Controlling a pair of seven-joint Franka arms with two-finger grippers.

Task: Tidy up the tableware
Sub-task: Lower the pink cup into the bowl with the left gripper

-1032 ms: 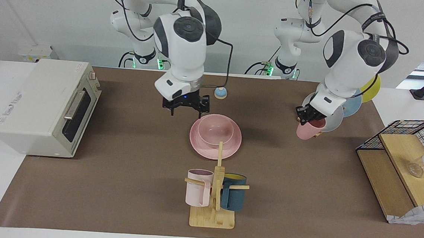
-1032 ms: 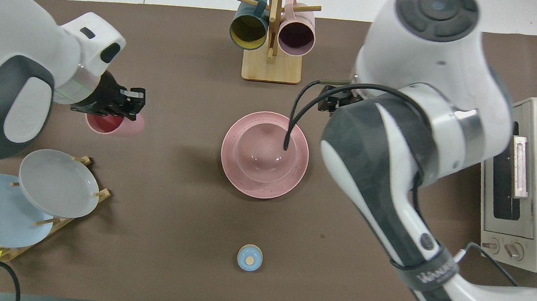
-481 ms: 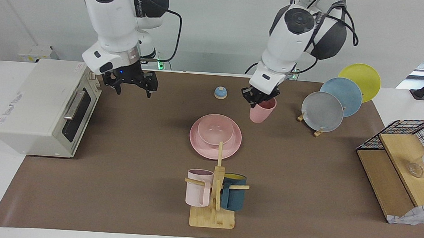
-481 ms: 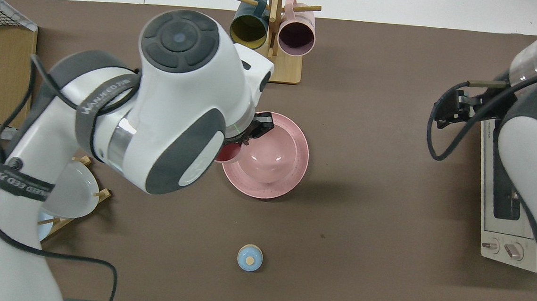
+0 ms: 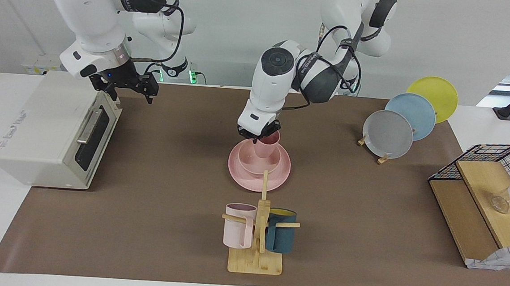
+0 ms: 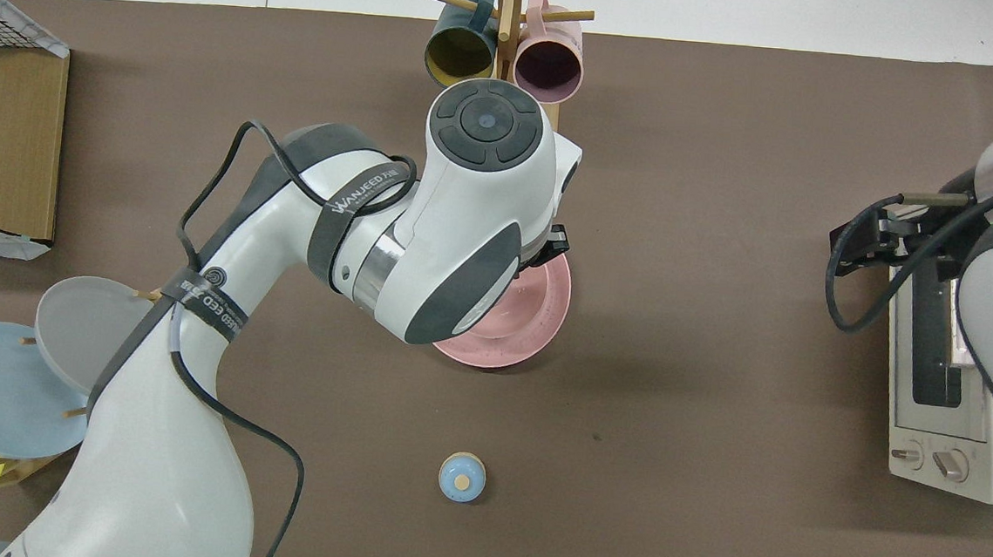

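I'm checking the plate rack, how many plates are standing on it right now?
3, standing overlapped at the left arm's end of the table: grey plate, then blue plate, then yellow plate nearest the robots. None seems hidden.

White arms w/ dark grey joint caps, black tools, black cables, black "WANJEED" wrist bands.

A robotics lab is suggested: two arms are mounted at a mat-covered desk staged with a toaster oven before bare white walls.
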